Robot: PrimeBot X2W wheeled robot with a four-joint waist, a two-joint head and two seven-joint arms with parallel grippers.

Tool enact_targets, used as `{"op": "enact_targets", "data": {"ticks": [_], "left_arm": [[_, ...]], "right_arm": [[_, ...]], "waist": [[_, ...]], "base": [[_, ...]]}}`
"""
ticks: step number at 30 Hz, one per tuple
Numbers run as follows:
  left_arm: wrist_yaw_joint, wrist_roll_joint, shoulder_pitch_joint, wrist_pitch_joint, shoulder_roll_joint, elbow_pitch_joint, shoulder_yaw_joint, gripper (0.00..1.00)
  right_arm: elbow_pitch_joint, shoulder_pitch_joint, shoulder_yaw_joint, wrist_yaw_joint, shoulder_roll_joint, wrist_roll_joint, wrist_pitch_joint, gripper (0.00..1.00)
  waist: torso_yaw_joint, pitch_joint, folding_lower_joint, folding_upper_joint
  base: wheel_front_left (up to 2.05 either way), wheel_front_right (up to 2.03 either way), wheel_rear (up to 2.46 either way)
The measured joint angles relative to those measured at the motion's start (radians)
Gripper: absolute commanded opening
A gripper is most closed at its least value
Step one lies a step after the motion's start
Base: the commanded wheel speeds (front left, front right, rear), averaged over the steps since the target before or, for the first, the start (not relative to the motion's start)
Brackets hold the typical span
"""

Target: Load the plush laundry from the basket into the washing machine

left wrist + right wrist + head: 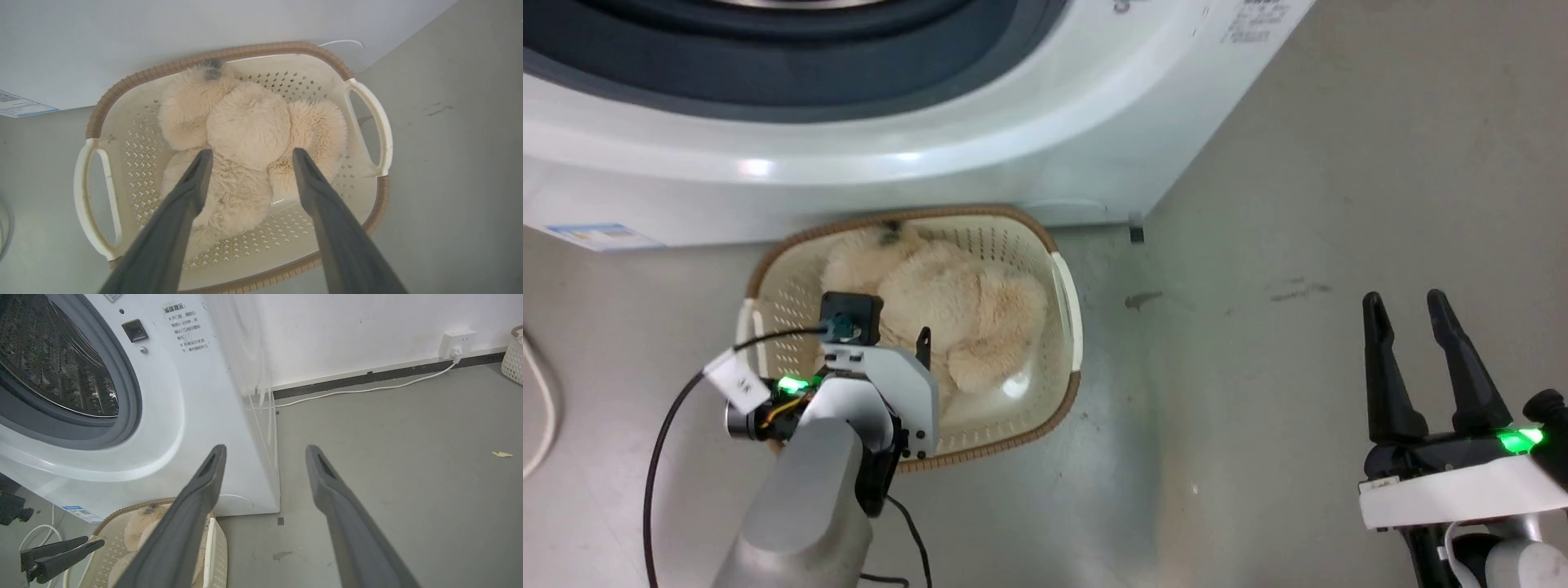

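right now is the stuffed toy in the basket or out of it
In the basket. The stuffed toy lies curled on the basket's bottom, below its rim, with the left gripper open above it.

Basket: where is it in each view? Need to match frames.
Head view: basket left of centre, below the washer.
Left wrist view: basket in the middle, seen from above.
Right wrist view: basket at the bottom edge, left of centre, partly cut off.
Shared landmark: the washer's white front, right behind the basket in all three.
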Motion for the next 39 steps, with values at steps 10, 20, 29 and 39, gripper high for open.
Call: {"op": "enact_targets", "data": {"ticks": [10,20,29,39], "left_arm": [[0.031,0.007,-0.110,0.073,0.029,0.109,-0.071,1.00],[0.093,0.047,-0.229,0.102,0.069,0.197,-0.168,1.00],[0.116,0.088,-0.365,0.164,0.094,0.267,-0.267,1.00],[0.114,0.085,-0.496,0.287,0.075,0.355,-0.346,1.00]], "right_arm": [[-0.035,-0.014,-0.007,0.000,0.000,0.045,-0.023,1.00],[-0.074,-0.026,-0.006,0.000,0.000,0.093,-0.044,1.00],[-0.085,-0.038,0.021,0.000,0.000,0.153,-0.062,1.00],[-0.085,-0.064,0.048,0.000,0.000,0.216,-0.084,1.00]], "waist": [[-0.018,0.116,0.0000,0.0000],[-0.031,0.237,-0.0001,0.0000],[-0.052,0.336,-0.0001,0.0000],[-0.095,0.421,-0.0002,0.0000]], "base": [[0.00,0.00,0.00],[0.00,0.00,0.00],[0.00,0.00,0.00],[0.00,0.00,0.00]]}}
